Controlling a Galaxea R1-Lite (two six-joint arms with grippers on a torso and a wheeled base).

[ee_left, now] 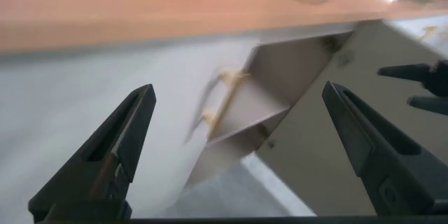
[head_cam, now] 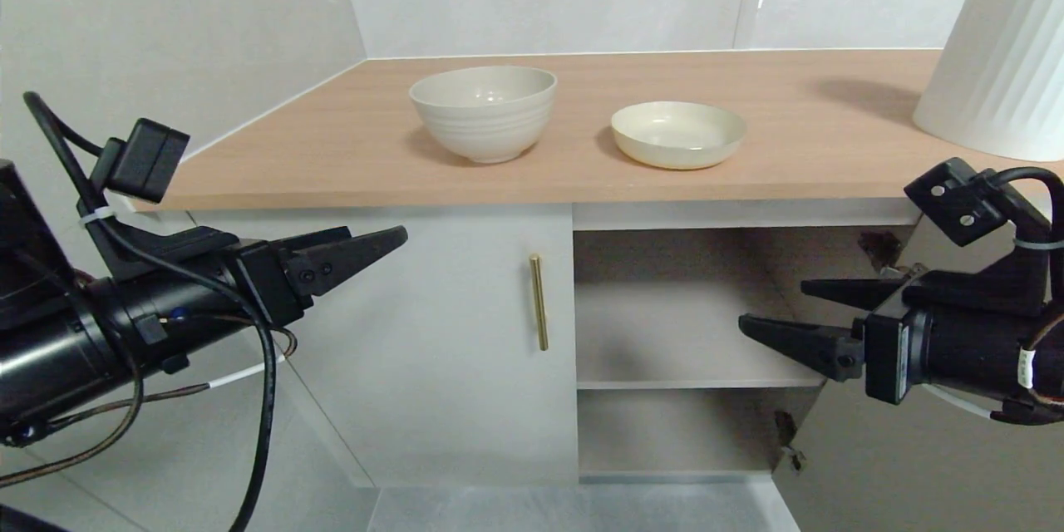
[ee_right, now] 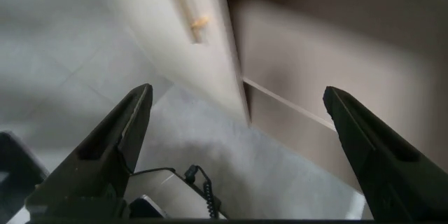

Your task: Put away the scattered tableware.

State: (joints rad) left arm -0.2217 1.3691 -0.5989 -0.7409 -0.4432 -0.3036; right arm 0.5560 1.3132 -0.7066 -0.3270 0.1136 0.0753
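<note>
**Both pincers spread wide below the counter, bowl and dish up on top**

From the head camera I see the two pieces of tableware on the wooden countertop point(head_cam: 332, 158). A deep ribbed bowl point(head_cam: 484, 112) stands to the left and a shallow dish point(head_cam: 678, 133) just beside it on the right, the two apart from each other. Neither wrist camera shows them clearly; the left one catches only pale blurs above the counter edge.

My left gripper point(head_cam: 378, 243) hangs in front of the closed cabinet door point(head_cam: 432, 349), below the counter and off to the left of the bowl, well apart from it. Side-on I can't judge its gap, but its own wrist camera shows the fingers point(ee_left: 129, 133) spread far apart with nothing between them.

My right gripper point(head_cam: 773, 303) sits at the mouth of the open compartment point(head_cam: 665, 324), just above the shelf point(head_cam: 690, 383), lower than the dish and to its right. Its fingers point(ee_right: 119, 136) are likewise wide apart around nothing.

The brass handle point(head_cam: 539, 313) lies between the two grippers. A white ribbed lampshade point(head_cam: 997, 58) stands at the counter's far right.
</note>
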